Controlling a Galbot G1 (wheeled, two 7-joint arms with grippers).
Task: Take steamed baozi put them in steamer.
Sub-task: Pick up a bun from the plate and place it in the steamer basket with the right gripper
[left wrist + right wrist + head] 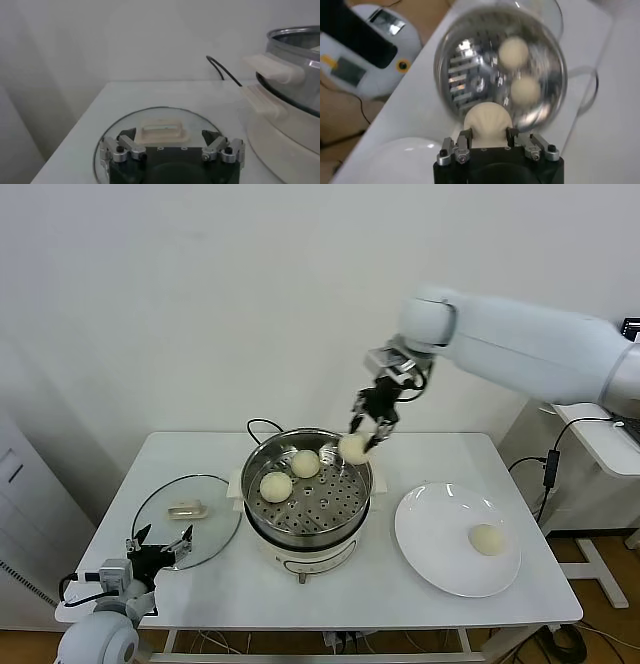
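Two buns [290, 474] sit inside the steamer [306, 496], side by side on the perforated floor toward its left and back. Third bun [353, 448] is pinched in the right gripper [366, 439], jaws closed on it, hanging over the steamer's back right rim, not touching the metal as far as I can tell. Fourth bun [487, 539] lies alone on the white plate [437, 544], right of the steamer. Steamer is at table [250, 589] centre on its white pot base, black cord [262, 425] running off behind. Left gripper [160, 545] is parked low at the front left, jaws spread wide, nothing in them, just over the near edge of the glass lid [205, 514] lying flat on the table.
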